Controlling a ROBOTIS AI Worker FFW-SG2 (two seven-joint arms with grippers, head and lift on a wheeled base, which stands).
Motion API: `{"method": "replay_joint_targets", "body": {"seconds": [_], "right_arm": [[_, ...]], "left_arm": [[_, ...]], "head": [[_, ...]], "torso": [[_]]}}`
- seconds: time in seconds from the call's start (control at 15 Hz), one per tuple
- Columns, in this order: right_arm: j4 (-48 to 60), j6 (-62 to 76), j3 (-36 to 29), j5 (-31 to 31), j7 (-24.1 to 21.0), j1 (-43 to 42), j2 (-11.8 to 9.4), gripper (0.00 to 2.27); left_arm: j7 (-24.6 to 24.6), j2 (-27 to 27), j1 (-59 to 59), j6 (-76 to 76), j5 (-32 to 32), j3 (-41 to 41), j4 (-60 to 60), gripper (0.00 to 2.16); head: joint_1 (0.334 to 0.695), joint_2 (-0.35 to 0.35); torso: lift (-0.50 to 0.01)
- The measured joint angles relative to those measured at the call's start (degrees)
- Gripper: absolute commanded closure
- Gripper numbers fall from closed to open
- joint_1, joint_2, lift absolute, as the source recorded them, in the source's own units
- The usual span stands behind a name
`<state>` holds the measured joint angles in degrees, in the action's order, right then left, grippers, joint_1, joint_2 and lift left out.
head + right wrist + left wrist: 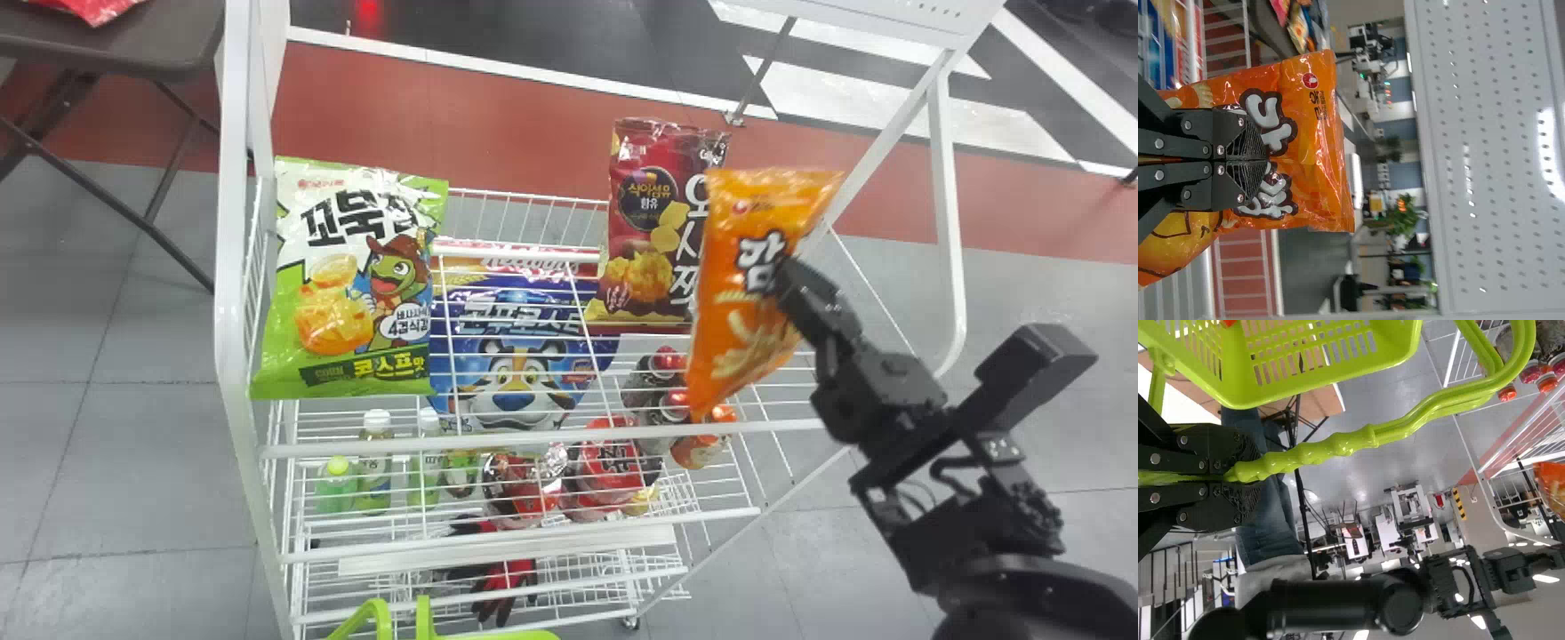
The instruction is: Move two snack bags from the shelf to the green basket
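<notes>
Green basket [1331,379] nearest, low and a little left of middle; a scrap of something orange-red [1228,323] inside, too little to name. Left gripper [1248,480] pinches its handle [1405,427], fingers pressed together round the bar. Right gripper [1251,161] farther off to the right, fingers pinching the orange snack bag [729,356] at its right side, about mid-height. Bag hangs slightly tilted by the right part of the wire shelf [533,439], well apart from the basket. Should handle light, puffy, slick; contents probably brittle. Loose film or top seam is the place to hold, not the belly. Back on the shelf, left to right: green bag [347,329], blue bag [511,391], dark red bag [640,231].
</notes>
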<state>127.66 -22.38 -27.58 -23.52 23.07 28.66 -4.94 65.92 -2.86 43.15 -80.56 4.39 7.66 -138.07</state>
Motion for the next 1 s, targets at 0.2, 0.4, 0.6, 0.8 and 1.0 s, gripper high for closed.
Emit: {"method": "replay_joint_targets", "body": {"seconds": [0.2,0.4,0.6,0.8,1.0], "right_arm": [[6.80,-15.24,0.64,-2.42,0.94,4.23,0.77,2.25],[11.79,-26.49,0.00,-5.46,3.13,7.70,0.76,2.25],[14.73,-35.27,-1.70,-9.65,3.85,10.89,0.65,2.25],[15.67,-46.04,-1.29,-12.58,4.67,12.88,0.40,2.25],[16.69,-56.27,1.25,-13.73,4.86,14.27,0.23,2.25]], "left_arm": [[-0.14,0.15,0.01,0.35,0.00,0.34,-0.08,2.12],[-0.54,0.32,-0.14,1.06,0.00,0.39,-0.19,2.12],[-1.33,0.44,-0.46,1.30,-0.12,1.14,-0.28,2.12],[-1.83,0.56,-0.69,1.64,-0.43,1.87,-0.28,2.12],[-1.97,0.65,-1.08,1.67,-0.52,2.06,-0.25,2.12]], "head": [[0.695,-0.350],[0.695,-0.350],[0.695,-0.350],[0.695,-0.350],[0.695,-0.350]], "torso": [[-0.013],[-0.013],[-0.013],[-0.013],[-0.013]]}}
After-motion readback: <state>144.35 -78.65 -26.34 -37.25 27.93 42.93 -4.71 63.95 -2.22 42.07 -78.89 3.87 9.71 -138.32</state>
